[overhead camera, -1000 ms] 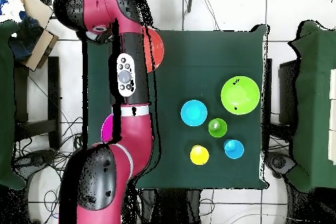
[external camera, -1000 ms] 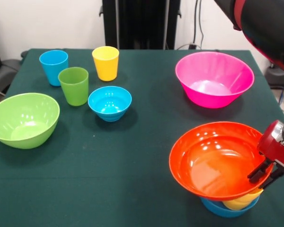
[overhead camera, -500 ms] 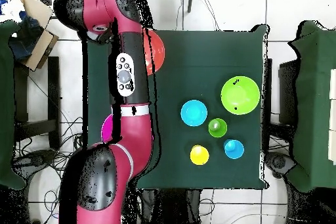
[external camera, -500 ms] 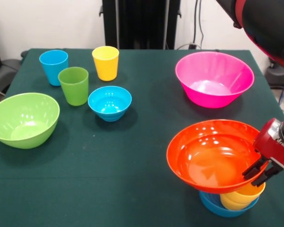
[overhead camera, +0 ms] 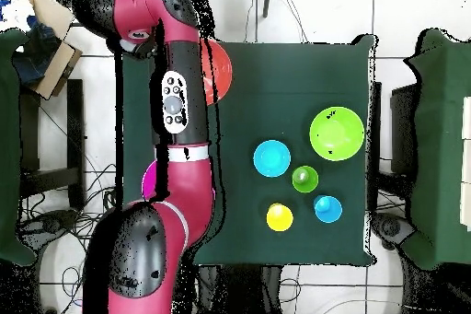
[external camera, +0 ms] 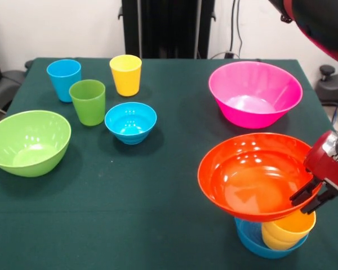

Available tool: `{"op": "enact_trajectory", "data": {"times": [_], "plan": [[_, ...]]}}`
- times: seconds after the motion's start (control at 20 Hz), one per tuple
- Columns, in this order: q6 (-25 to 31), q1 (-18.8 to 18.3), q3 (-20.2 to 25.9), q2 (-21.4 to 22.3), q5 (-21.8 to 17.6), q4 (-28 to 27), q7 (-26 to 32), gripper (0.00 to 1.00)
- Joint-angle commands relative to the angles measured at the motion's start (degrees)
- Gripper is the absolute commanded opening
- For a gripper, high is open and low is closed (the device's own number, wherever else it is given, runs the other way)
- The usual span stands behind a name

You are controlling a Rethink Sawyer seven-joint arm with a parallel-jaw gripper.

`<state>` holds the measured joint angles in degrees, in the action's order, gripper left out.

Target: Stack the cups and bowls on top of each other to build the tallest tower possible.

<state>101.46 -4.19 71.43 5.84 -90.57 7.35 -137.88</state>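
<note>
Lifting clear at the near right of the table, the orange bowl (external camera: 254,177) hangs tilted in the air, pinched at its right rim by the gripper (external camera: 311,198), whose dark fingers (external camera: 304,194) are clamped on that edge. Directly under it sits a yellow-orange cup (external camera: 288,229) nested in a small blue bowl (external camera: 259,240), just below the orange bowl's underside. A one-sided rim grip on a wide, glossy bowl looks risky: it could pivot or slip out, and a low swing could clip the cup beneath and knock that little stack over. Farther back on the right, the pink bowl (external camera: 254,93) waits upright, well apart. Across on the left, another blue bowl (external camera: 130,122) sits near the green cup (external camera: 88,101), with the light blue cup (external camera: 63,79) and yellow cup (external camera: 125,74) behind, and the lime green bowl (external camera: 28,142) nearest the left edge. Nothing tall stands yet; the tower is barely begun.
</note>
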Motion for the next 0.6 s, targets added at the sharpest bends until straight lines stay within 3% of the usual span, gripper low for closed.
{"op": "enact_trajectory", "data": {"times": [0.05,0.6], "plan": [[6.38,-0.92,4.27,2.11,-5.97,4.48,13.34,0.00],[5.55,-0.51,9.62,0.93,-9.80,3.82,11.22,0.00]]}}
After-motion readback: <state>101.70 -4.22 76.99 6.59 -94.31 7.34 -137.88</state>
